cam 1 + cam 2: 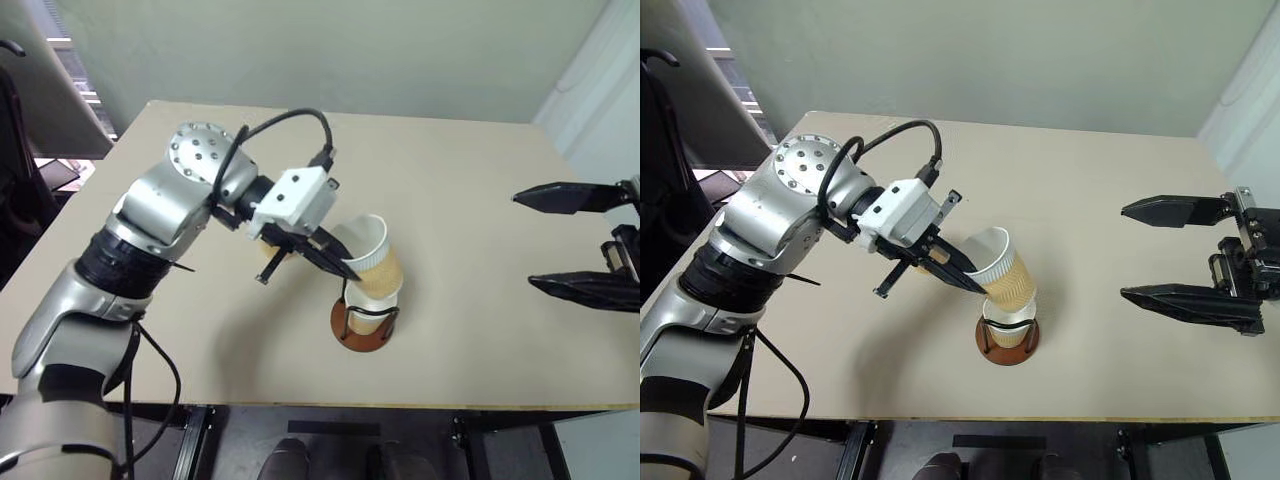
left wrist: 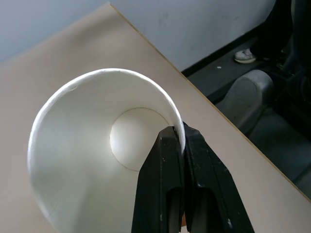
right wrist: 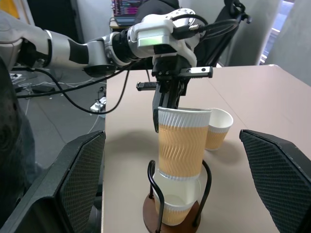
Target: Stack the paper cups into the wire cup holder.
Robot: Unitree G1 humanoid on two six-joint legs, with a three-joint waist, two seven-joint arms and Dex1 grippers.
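So we've got a plain beige table [image 1: 470,200] pushed up near a pale wall, and toward its front edge sits the wire cup holder [image 1: 364,325], round reddish-brown base with black wire loops. There's already one paper cup [image 3: 176,209] seated down inside it. The left gripper [image 1: 335,256] is pinched shut on the rim of a second paper cup [image 1: 375,262], one finger inside and one outside, and that cup is tilted with its bottom end tucked into the cup in the holder. In the right wrist view we can also spot a third paper cup [image 3: 217,127] standing on the table behind the holder. The right gripper [image 1: 1185,252] hangs off to the right, well apart, jaws spread wide with nothing in them.
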